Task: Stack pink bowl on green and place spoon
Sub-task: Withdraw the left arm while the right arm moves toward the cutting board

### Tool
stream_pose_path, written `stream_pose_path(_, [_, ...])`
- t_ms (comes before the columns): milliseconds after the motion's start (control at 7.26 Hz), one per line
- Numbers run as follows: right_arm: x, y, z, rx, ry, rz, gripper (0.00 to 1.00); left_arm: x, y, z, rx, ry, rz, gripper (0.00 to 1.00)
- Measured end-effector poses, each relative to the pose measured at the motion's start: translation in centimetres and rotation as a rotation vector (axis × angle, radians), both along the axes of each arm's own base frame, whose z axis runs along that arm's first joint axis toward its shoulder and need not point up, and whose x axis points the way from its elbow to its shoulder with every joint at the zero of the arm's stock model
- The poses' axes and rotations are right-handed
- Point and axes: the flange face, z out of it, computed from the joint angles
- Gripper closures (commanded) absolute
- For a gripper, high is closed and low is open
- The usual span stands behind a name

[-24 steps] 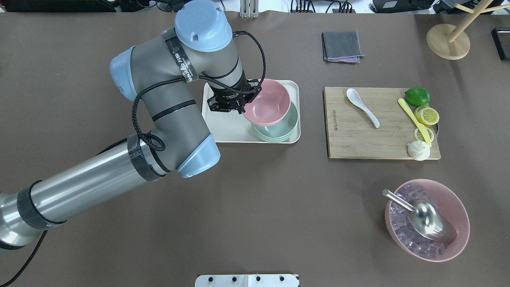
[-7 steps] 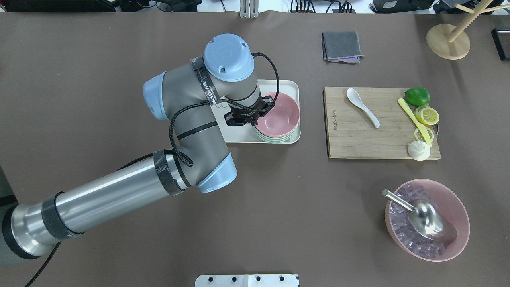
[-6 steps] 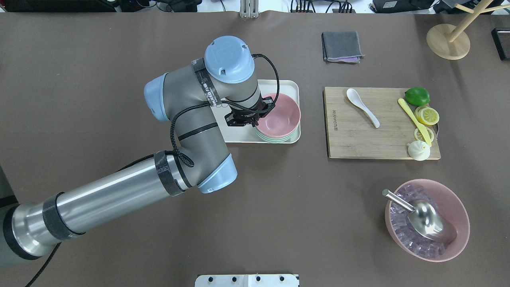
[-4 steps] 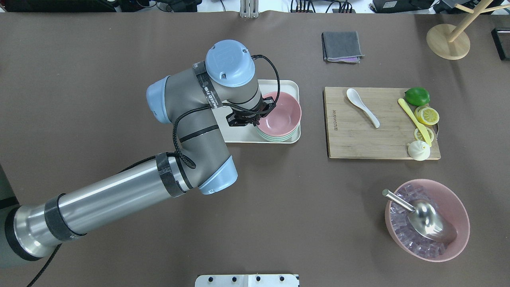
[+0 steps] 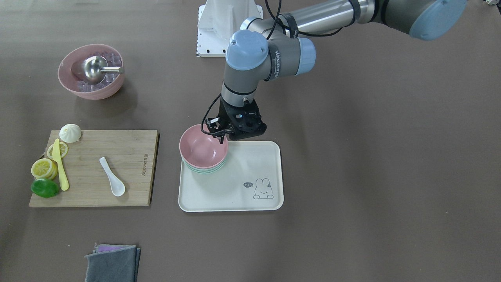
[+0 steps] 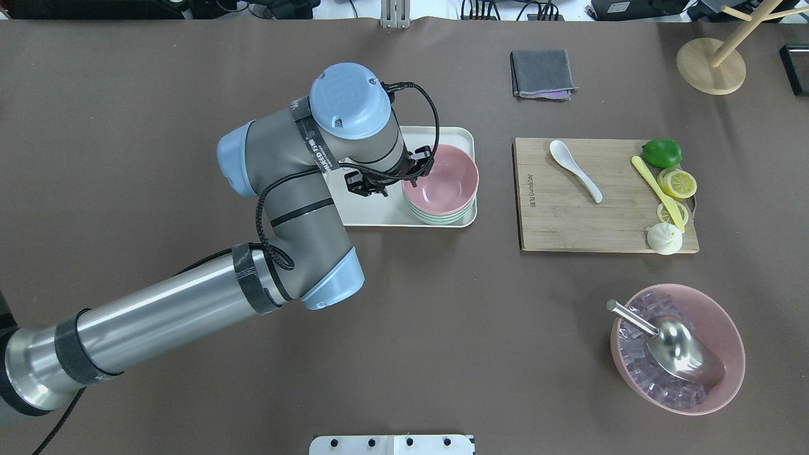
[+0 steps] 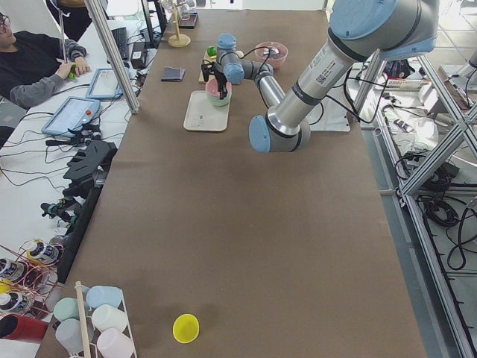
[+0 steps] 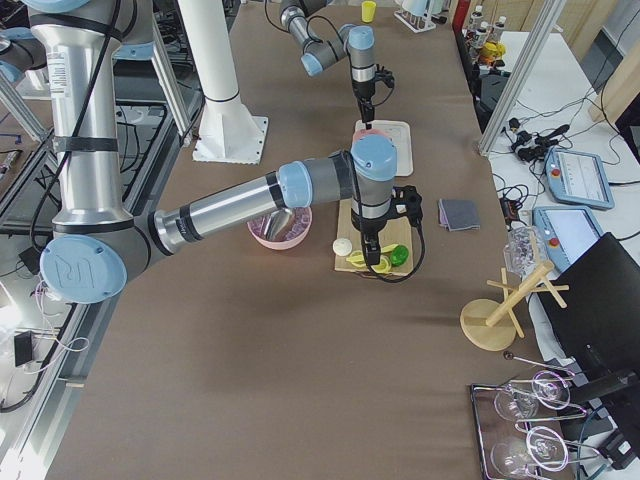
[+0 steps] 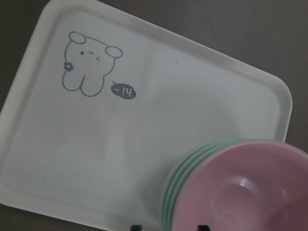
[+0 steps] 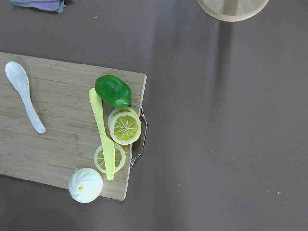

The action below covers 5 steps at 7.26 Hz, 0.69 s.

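the pink bowl [image 6: 440, 180] now sits level inside the green bowls [image 6: 442, 218], nested on the stack at the right end of the cream tray [image 6: 373, 212]. a few seconds ago it hung tilted and off to one side in the left gripper [image 6: 417, 165]; a second ago it was already down with the fingers on its rim. now the arm has pulled back a little and the bowl has not shifted. from the wrist camera the two dark fingertips [image 9: 137, 226] show apart with nothing pinched between them, so i judge the jaws have let go. the stacking half looks done to me.

the spoon [image 6: 574, 170] is untouched, lying aslant on the bamboo cutting board [image 6: 569, 221], well apart from the tray. that is what remains. the right gripper [image 8: 372, 248] shows only from the table's end, hanging over that board, and i can't tell how its jaws stand.

also on the board are a lime [image 6: 662, 152], lemon slices [image 6: 677, 182], a yellow plastic knife [image 6: 657, 193] and a white bun [image 6: 664, 239]. the brown table cover [image 6: 442, 328] also carries a larger pink bowl [image 6: 730, 341] of ice cubes with a steel scoop [image 6: 682, 347], a folded grey cloth [image 6: 542, 74] and a wooden stand [image 6: 711, 66]. a person [image 7: 37, 60] sits at a side desk.
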Motion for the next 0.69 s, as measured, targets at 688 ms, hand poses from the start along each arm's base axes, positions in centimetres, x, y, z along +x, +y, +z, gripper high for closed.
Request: stream_pose_path(688, [-2.5, -1.0, -1.6, 0.057, 0.001, -0.052, 0.0, -22.3, -2.5, 10.7, 0.141, -0.155, 0.193, 0.01])
